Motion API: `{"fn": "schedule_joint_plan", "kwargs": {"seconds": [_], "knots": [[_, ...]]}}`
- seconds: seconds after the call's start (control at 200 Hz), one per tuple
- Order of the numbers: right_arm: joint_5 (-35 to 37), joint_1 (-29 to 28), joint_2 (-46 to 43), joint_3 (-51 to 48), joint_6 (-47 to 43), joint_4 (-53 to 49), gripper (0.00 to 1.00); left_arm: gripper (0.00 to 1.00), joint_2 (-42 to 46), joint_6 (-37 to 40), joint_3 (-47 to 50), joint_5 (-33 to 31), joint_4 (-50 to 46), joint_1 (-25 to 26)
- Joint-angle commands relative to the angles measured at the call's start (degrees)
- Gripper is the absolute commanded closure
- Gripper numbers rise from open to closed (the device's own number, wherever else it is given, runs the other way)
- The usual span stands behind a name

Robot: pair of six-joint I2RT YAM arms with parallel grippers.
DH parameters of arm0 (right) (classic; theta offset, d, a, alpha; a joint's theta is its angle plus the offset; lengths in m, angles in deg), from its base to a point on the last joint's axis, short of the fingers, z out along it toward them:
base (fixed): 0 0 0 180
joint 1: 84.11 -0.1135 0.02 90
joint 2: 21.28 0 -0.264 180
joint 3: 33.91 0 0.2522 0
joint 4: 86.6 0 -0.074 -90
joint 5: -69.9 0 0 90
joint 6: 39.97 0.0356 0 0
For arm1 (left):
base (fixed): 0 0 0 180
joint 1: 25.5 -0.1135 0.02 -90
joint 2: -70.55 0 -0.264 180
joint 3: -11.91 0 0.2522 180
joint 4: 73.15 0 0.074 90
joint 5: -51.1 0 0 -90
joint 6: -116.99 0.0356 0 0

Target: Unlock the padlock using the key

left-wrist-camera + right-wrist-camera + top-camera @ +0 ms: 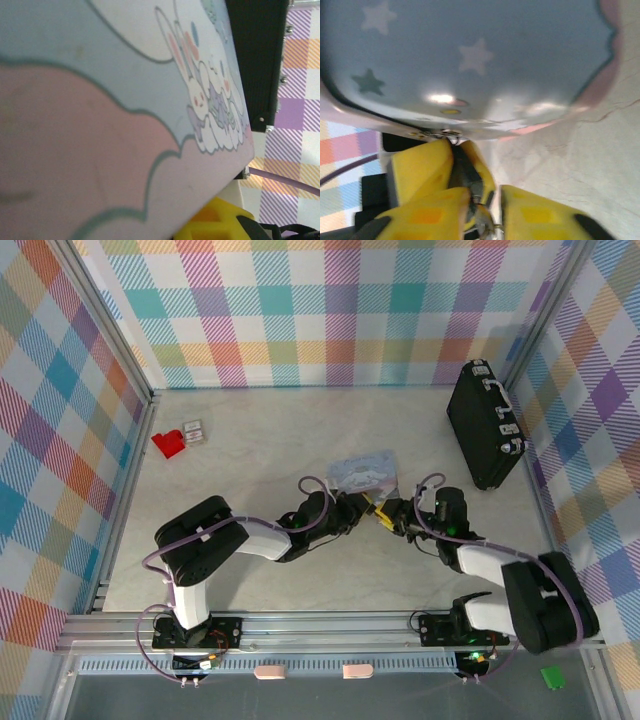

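1. Where the two arms meet at mid-desk: tin (362, 472), pastel, cartoon rabbits on the lid, stars on one face, on the pale marbled desk (260, 440).
2. Hasp (445, 133): small, bright metal, at the tin's near edge.
3. Padlock (464, 172): small, dark with brass-like parts, blurred. Just under the hasp, between the left tool's yellow fingers (420, 170).
4. Left tool (368, 507): from the left, at the tin's near edge. Fingers drawn close together on the padlock, pressed to it on both sides. One yellow finger also seen under the lid's rim from the left wrist.
5. Right tool (485, 205): from the right, tip to tip with the left tool and just beside the padlock. Fingers parted by a narrow gap, gripping nothing that can be made out.
6. Metal piece (487, 227): tiny and bright, low in that gap. Too blurred to name; contact with either finger not to be told.
7. Briefcase (487, 437): black, metal latches and handle, at the far right of the desk near the wall, well apart from the tin.
8. Red piece (169, 443): plastic, at the far left of the desk near the wall.
9. Card (193, 431): small, pale, just beside the red piece.
10. Walls (330, 310): pastel plaid, on three sides of the desk.
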Motion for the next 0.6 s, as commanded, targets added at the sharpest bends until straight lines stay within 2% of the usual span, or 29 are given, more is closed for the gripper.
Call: {"fn": "schedule_joint_plan", "kwargs": {"seconds": [0.0,0.085,0.165,0.295,0.445,0.595], "knots": [[4.63,-0.46,-5.76,4.21,-10.72,-12.47,0.67,1.00,0.50,-0.34,-0.59,6.93,-1.10,2.25],[6.21,-0.40,-7.83,5.84,-17.27,-20.47,0.59,1.00,1.93,1.43,-0.55,5.30,-8.77,1.02],[5.64,-0.54,-8.42,6.61,-22.38,-23.69,0.55,1.00,3.18,3.17,-1.08,4.22,-14.87,-0.29],[7.48,-2.36,-10.06,7.36,-30.31,-27.83,0.54,1.00,5.75,4.63,-0.31,2.11,-22.33,-2.71],[15.29,-9.23,-13.98,7.34,-39.42,-28.40,0.53,1.00,8.54,4.99,1.48,1.32,-25.59,-5.02],[24.19,-17.49,-16.55,4.68,-50.25,-22.67,0.53,1.00,11.23,5.71,1.16,2.49,-29.68,-6.10]]}}
